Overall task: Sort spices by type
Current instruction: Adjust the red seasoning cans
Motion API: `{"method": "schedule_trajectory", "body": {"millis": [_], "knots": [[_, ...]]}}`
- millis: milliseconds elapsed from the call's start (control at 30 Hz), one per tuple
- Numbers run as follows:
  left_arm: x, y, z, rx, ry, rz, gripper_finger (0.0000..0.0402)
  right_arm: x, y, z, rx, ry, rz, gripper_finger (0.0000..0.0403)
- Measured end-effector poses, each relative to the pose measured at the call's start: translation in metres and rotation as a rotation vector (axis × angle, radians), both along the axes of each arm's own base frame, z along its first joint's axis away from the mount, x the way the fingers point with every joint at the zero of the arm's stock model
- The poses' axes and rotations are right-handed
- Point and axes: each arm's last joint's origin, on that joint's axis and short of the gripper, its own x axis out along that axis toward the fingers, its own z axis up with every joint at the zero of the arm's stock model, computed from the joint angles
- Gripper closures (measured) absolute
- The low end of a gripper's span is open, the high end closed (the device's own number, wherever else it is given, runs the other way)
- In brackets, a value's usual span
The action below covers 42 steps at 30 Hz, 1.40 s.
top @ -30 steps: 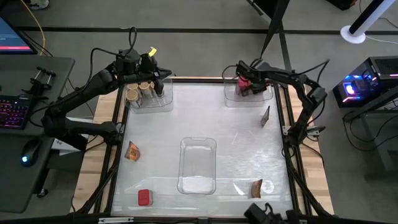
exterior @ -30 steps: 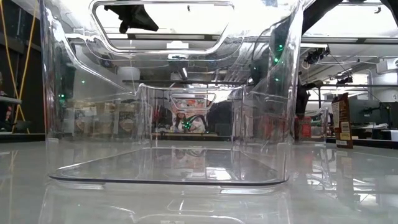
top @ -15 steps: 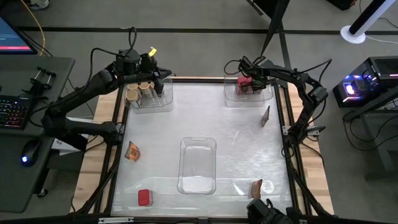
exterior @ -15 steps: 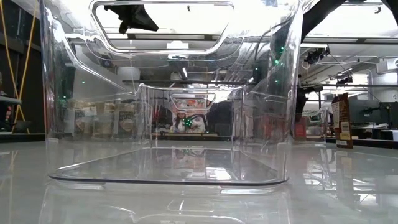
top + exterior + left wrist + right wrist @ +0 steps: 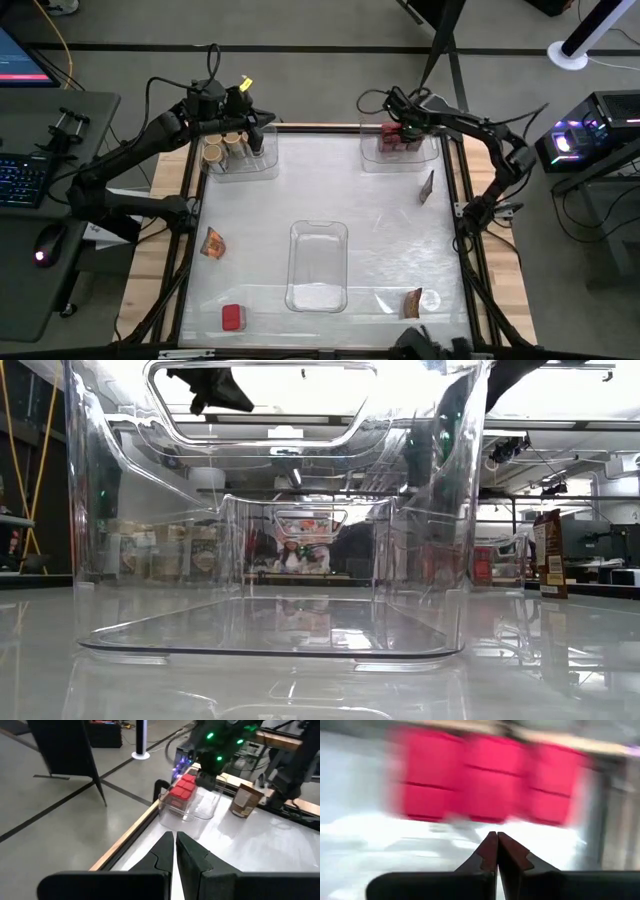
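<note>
Three red boxy containers (image 5: 402,138) sit in a row in the clear tray (image 5: 425,160) at the far right corner; they also show in the right wrist view (image 5: 490,785) and the left wrist view (image 5: 182,790). My right gripper (image 5: 397,130) hovers just above them, shut (image 5: 496,842) and holding nothing. Tan-lidded jars (image 5: 222,148) stand in the far left tray (image 5: 262,168), and my left gripper (image 5: 260,133) is above that tray, shut (image 5: 174,845). Another red container (image 5: 232,317) lies near the table's near left corner. Foil packets lie at the left (image 5: 212,242), the right (image 5: 427,186) and the near right (image 5: 413,303).
An empty clear tray (image 5: 318,265) stands in the middle of the table and fills the low view (image 5: 270,645). The right packet (image 5: 548,555) stands upright on its bottom edge. A small round thing (image 5: 432,298) lies beside the near right packet. Open table surface surrounds the middle tray.
My right arm has drawn back a little toward the far edge over the far right tray, its elbow swinging toward the right; its green lights have left the low view. The left arm has kept still.
</note>
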Motion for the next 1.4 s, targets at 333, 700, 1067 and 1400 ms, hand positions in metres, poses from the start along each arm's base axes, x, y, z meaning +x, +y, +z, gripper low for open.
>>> {"method": "schedule_trajectory", "body": {"millis": [333, 700, 1067, 1400], "knots": [[0.004, 0.004, -0.004, 0.005, 0.022, 0.041, 0.0392, 0.067, -0.001, -0.002, -0.104, -0.460, 0.160, 0.0403], [0.009, 0.006, -0.011, -0.047, 0.040, 0.045, 0.0392, 0.064, -0.013, -0.030, -0.172, -0.268, 0.007, 0.0403], [0.010, 0.004, -0.011, -0.056, 0.040, 0.040, 0.0392, 0.050, -0.010, -0.036, -0.154, -0.111, 0.004, 0.0403], [0.010, 0.004, -0.011, -0.057, 0.042, 0.040, 0.0392, 0.052, -0.012, -0.034, -0.171, -0.135, 0.014, 0.0403]]}}
